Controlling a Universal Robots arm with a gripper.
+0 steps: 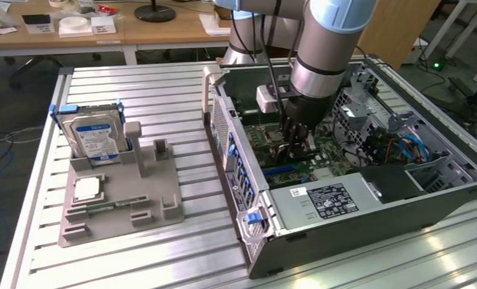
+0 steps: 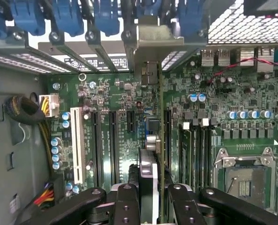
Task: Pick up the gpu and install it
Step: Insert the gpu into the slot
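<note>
Black two-finger gripper [image 1: 293, 139] on the grey-and-blue robot arm [image 1: 329, 42] is down inside the open dark-grey PC case [image 1: 431, 205], over the green motherboard [image 1: 323, 150]. In the wrist view the gripper [image 2: 149, 197] is closed narrow on the gpu [image 2: 150, 140], a thin dark circuit card seen edge-on, w/ its metal bracket end up near the case's rear slot openings; card stands upright over the black expansion slots, whether seated can't tell. On the slatted alu table [image 1: 182, 96], at the exterior view's left, a grey plastic parts holder [image 1: 118, 198] carries a silver hard drive w/ blue-white label [image 1: 96, 137] upright, plus a small square silver CPU chip [image 1: 87, 188] lying flat.
</note>
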